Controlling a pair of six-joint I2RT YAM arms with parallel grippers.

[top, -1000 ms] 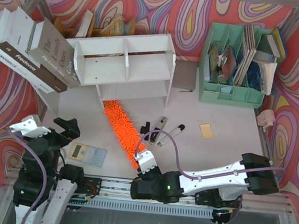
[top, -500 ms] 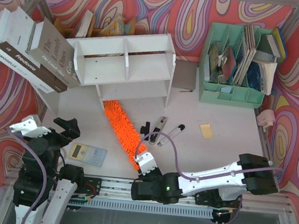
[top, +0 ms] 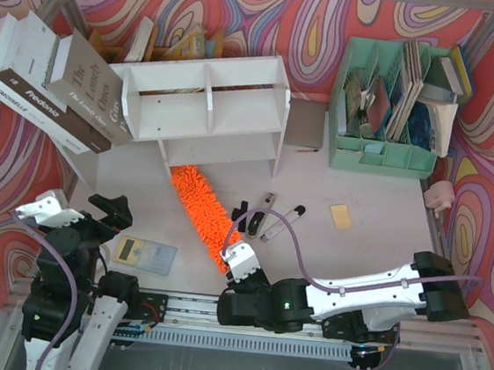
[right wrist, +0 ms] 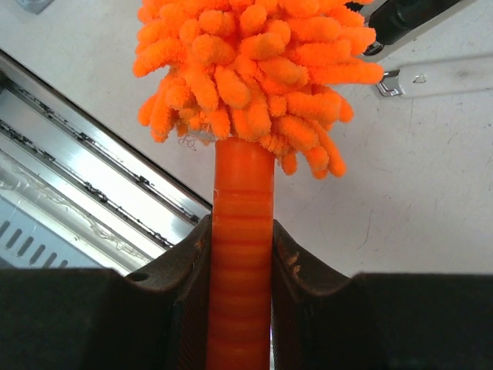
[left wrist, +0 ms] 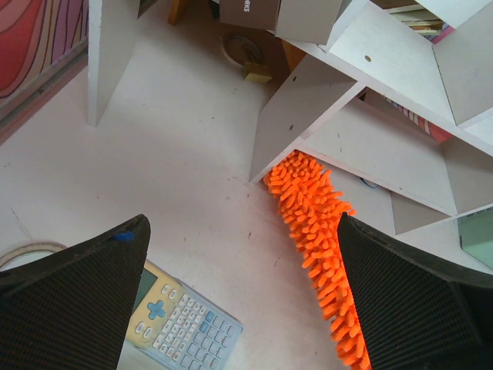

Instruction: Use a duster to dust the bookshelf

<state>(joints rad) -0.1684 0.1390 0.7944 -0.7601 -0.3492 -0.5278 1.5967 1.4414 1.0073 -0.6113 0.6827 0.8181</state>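
Down at the near edge of the table (top: 373, 251), right of centre: right gripper (top: 241, 262) closed on the thin orange handle (right wrist: 242, 200) of the duster (top: 205, 209), jaws pressing it from both sides. Runs from there up and to the left across the table, fluffy head slanting, handle end held up, long axis diagonal, far tip at the foot of the bookshelf (top: 204, 101), just under its lowest board in the left wrist view. Points along the grip toward the shelf, which lies ahead and to the left of the fingers.

Over on the left: left gripper (left wrist: 243, 231) wide open, holding nothing, near a calculator (left wrist: 185, 324), with the duster head off to its right and apart from it.

Falls to the right arm, then, by this reading. Calls for lifting the head off the table and swinging it up onto a shelf board, long axis roughly along the shelf's width. Risks snagging on the lowest board's edge if raised without first drawing back.
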